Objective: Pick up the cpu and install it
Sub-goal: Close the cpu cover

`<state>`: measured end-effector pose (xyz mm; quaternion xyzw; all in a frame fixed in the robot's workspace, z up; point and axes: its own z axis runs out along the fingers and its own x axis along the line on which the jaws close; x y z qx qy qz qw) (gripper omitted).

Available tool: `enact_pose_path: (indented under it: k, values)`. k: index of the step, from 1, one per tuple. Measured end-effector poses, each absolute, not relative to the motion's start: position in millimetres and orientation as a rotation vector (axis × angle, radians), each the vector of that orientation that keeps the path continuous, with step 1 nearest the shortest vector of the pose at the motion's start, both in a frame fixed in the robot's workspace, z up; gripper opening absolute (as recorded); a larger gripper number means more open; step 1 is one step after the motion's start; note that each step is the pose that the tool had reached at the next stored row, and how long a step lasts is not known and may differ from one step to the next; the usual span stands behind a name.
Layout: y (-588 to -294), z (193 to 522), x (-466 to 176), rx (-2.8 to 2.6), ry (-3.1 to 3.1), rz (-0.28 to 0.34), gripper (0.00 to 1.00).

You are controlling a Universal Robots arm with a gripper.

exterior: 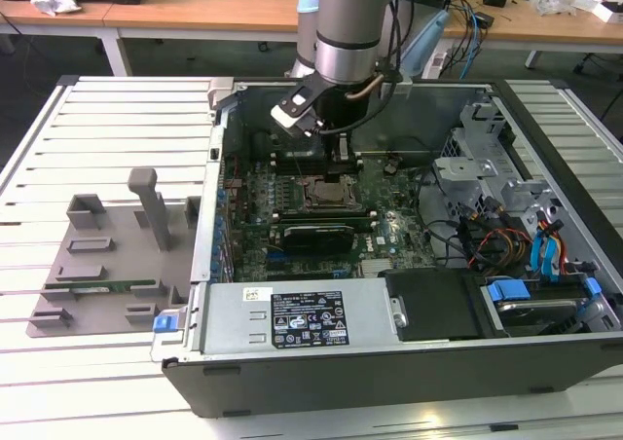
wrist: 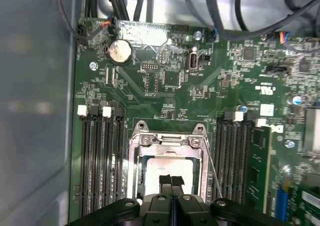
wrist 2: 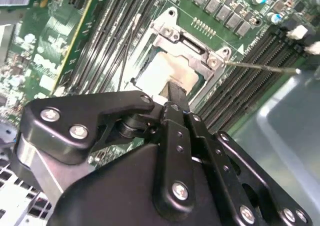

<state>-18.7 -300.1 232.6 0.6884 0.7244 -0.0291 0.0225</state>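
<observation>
In the upper middle of the exterior view, the arm reaches down into the open computer case (exterior: pixel 341 362), which lies on the slatted white bench (exterior: pixel 97 128). Its tool (exterior: pixel 343 156) hangs over the motherboard (wrist: pixel 200 86). In the first wrist view the tool (wrist: pixel 171 182) is closed, its two black fingertips (wrist: pixel 165 181) pressed side by side and gripping nothing. They point straight at the cpu (wrist: pixel 157 165) – whether they touch its top cannot be told. The cpu (wrist 2: pixel 160 71) lies flat inside the socket's metal frame (wrist: pixel 167 140), its pale shiny top facing up, with black memory slots (wrist: pixel 100 156) on either side. On the exterior view's left, a grey fixture tray (exterior: pixel 107 265) rests on the bench – well apart from the tool.
</observation>
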Motion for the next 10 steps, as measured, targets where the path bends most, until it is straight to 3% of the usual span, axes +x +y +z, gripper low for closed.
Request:
enact_pose_path:
  k: [10]
  values:
    - [-300, 279, -19, 2.132, 2.244, -0.090, 0.11]
